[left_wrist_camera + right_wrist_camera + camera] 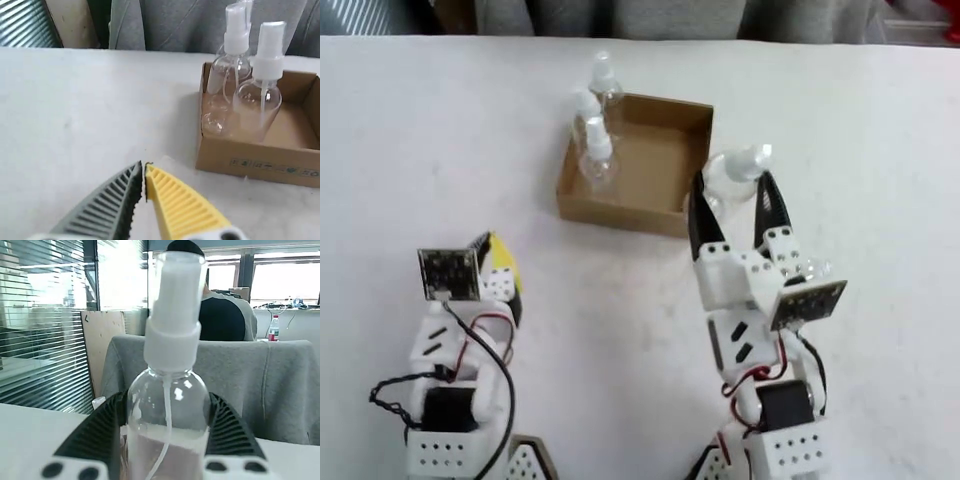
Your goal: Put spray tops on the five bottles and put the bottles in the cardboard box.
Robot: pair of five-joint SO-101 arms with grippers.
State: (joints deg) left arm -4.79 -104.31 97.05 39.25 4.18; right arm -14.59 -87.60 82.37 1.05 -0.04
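The cardboard box (650,165) (255,160) lies open at the table's middle back. Three clear bottles with white spray tops stand along its left wall: one (598,160) (261,100), one (588,112) (231,70), and a far one (605,80) whose base is hidden. My right gripper (732,185) (167,432) is shut on a fourth bottle (725,175) (167,405) with its spray top (757,157) (175,315) on, just right of the box's right wall. My left gripper (505,265) (144,170) rests shut and empty, low on the table left of the box.
A clear, glassy shape (810,268) lies by the right arm's wrist; I cannot tell what it is. A grey-covered chair back (280,385) stands beyond the table's far edge. White tabletop (440,130) stretches left of the box.
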